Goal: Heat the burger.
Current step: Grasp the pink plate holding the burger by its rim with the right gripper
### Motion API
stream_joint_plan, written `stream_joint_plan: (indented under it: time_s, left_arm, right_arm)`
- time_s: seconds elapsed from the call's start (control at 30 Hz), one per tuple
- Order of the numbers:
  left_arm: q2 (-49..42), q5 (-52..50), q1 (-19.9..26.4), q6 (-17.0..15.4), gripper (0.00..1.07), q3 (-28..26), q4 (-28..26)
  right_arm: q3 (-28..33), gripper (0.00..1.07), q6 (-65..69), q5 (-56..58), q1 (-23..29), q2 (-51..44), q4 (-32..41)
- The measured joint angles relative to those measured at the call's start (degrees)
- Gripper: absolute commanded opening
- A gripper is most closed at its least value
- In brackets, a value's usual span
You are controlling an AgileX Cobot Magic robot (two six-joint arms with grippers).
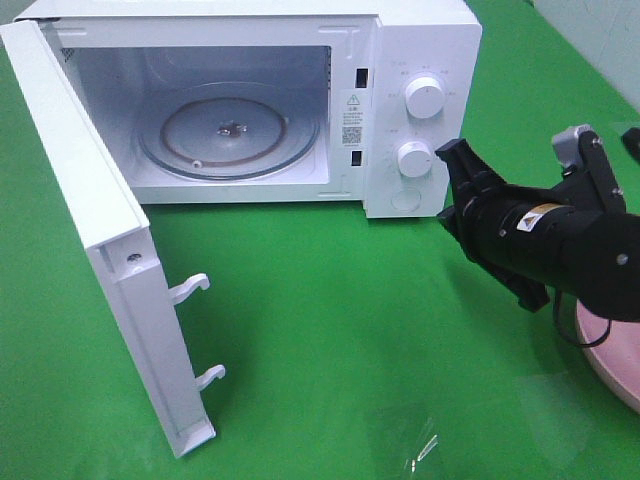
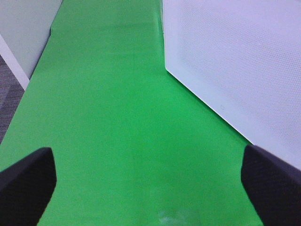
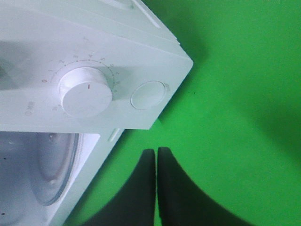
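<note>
Danger: my closed, empty right gripper (image 3: pixel 156 151) could bump the round knob (image 3: pixel 85 92) on the white microwave (image 3: pixel 117 37). My left gripper (image 2: pixel 148 179) gapes empty.

Overhead cam sits high out front, looking down at the open microwave (image 1: pixel 420 40) and the green mat (image 1: pixel 330 330). Left wrist cam is low over the mat, facing along it with the door (image 2: pixel 235 61) close beside. Right wrist cam looks past the right gripper (image 3: pixel 156 155), close on the lower dial (image 3: pixel 86 92), which the overhead one also catches.
</note>
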Motion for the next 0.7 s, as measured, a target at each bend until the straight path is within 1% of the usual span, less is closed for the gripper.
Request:
stream_joint_plan:
  time_s: [0.03, 0.07, 0.1, 0.13, 0.17, 0.2, 0.23, 0.3, 0.4, 0.43, 0.47, 0.5, 0.6, 0.63, 0.67, 0.7]
  left_arm:
    - [0.0, 0.0, 0.0, 0.0, 1.0, 0.0, 0.0]
    - [0.0, 0.0, 0.0, 0.0, 1.0, 0.0, 0.0]
    - [0.0, 0.0, 0.0, 0.0, 1.0, 0.0, 0.0]
    - [0.0, 0.0, 0.0, 0.0, 1.0, 0.0, 0.0]
    - [0.0, 0.0, 0.0, 0.0, 1.0, 0.0, 0.0]
    - [0.0, 0.0, 0.0, 0.0, 1.0, 0.0, 0.0]
    - [0.0, 0.0, 0.0, 0.0, 1.0, 0.0, 0.0]
    - [0.0, 0.0, 0.0, 0.0, 1.0, 0.0, 0.0]
    - [0.0, 0.0, 0.0, 0.0, 1.0, 0.0, 0.0]
    - [0.0, 0.0, 0.0, 0.0, 1.0, 0.0, 0.0]
    - [0.0, 0.0, 0.0, 0.0, 1.0, 0.0, 0.0]
    - [0.0, 0.0, 0.0, 0.0, 1.0, 0.0, 0.0]
    - [0.0, 0.0, 0.0, 0.0, 1.0, 0.0, 0.0]
    - [0.0, 0.0, 0.0, 0.0, 1.0, 0.0, 0.0]
    - [0.0, 0.0, 0.0, 0.0, 1.0, 0.0, 0.0]
    - [0.0, 0.0, 0.0, 0.0, 1.0, 0.0, 0.0]
  right_arm:
    - [0.0, 0.02, 0.0, 0.0, 0.0, 0.0, 0.0]
    - [0.0, 0.03, -4.53, 3.44, -1.49, -2.06, 0.0]
    - [0.0, 0.03, -4.53, 3.44, -1.49, -2.06, 0.0]
    - [0.06, 0.03, -10.03, 7.22, -3.38, -4.3, 0.0]
    - [0.06, 0.03, -10.03, 7.22, -3.38, -4.3, 0.0]
    - [0.06, 0.03, -14.84, 10.71, -5.1, -6.25, 0.0]
    - [0.06, 0.03, -14.84, 10.71, -5.1, -6.25, 0.0]
    - [0.06, 0.03, -24.24, 18.28, -8.54, -9.74, 0.0]
    - [0.06, 0.03, -28.02, 21.66, -9.85, -11.06, 0.0]
    - [0.06, 0.03, -31.63, 25.21, -11.12, -12.26, 0.0]
    - [0.06, 0.03, -31.63, 25.21, -11.12, -12.26, 0.0]
    - [0.06, 0.03, -34.38, 28.19, -11.92, -13.24, 0.0]
    - [0.0, 0.03, -36.73, 31.05, -12.49, -13.98, 0.0]
    - [-0.52, 0.04, -39.3, 34.55, -12.78, -14.5, -0.06]
    - [-0.52, 0.04, -39.3, 34.55, -12.78, -14.5, -0.06]
    - [-1.89, 0.04, -41.94, 38.1, -12.83, -14.55, -0.23]
